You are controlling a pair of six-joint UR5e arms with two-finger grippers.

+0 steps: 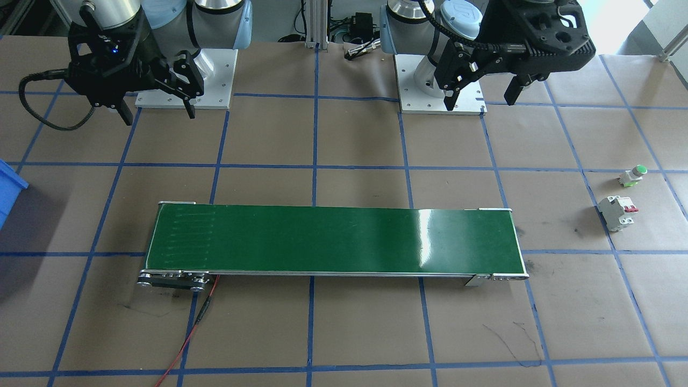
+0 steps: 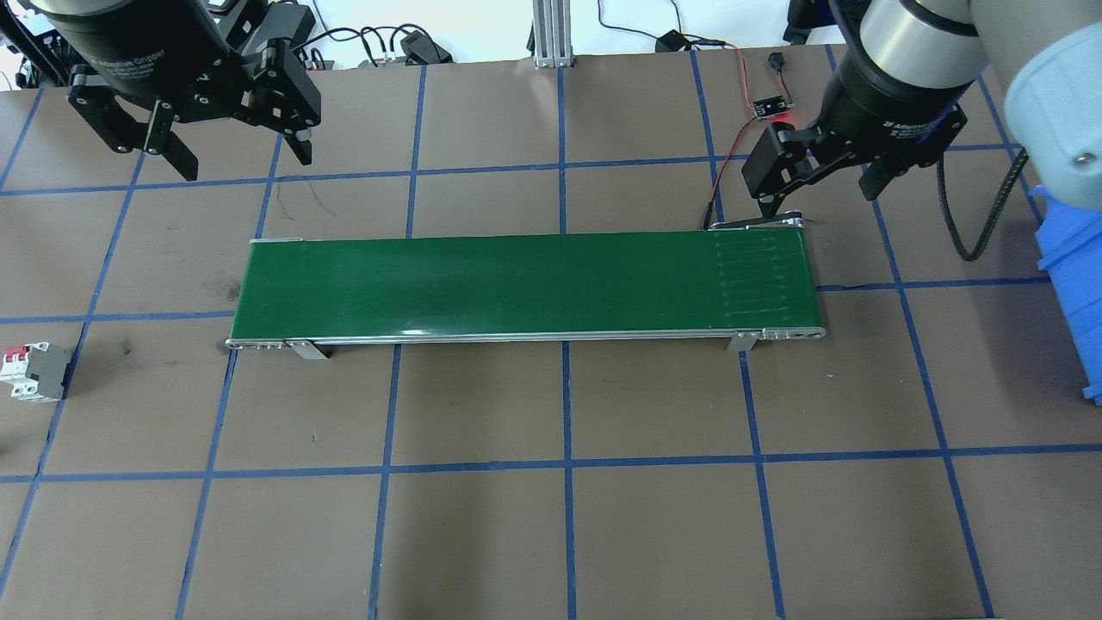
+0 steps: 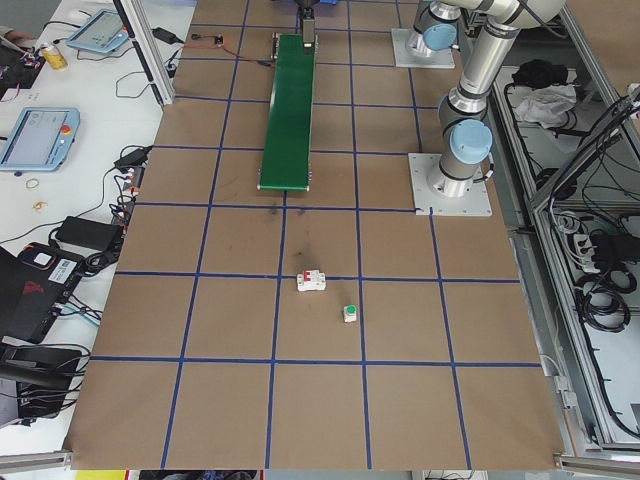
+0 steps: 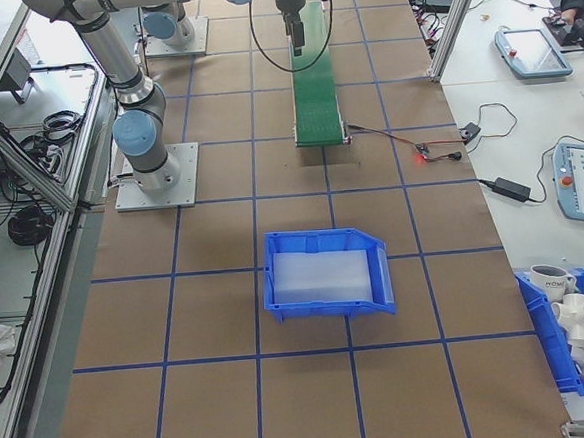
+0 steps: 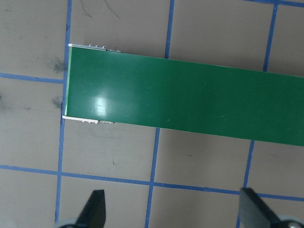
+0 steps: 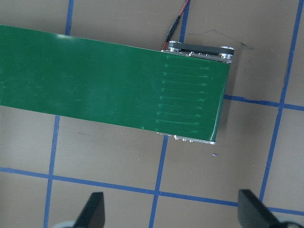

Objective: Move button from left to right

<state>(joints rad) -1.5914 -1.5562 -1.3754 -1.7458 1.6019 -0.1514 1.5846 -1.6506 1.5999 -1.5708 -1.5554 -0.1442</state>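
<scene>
The button [image 1: 634, 174], with a green cap on a whitish body, lies on the brown table at the robot's far left; the exterior left view shows the button [image 3: 350, 313] too, while the overhead view's left edge cuts it off. My left gripper [image 1: 481, 99] hangs open and empty near its base, well apart from the button. In the overhead view the left gripper [image 2: 245, 165] is behind the green conveyor belt [image 2: 516, 284]. My right gripper [image 1: 159, 115] is open and empty above the belt's other end, and overhead the right gripper [image 2: 818, 198] shows the same.
A white circuit breaker [image 1: 618, 212] with red levers lies next to the button. A blue bin [image 2: 1072, 293] sits at the robot's far right. A red wire [image 1: 188, 333] runs from the belt's motor end. Both wrist views look down on the belt ends.
</scene>
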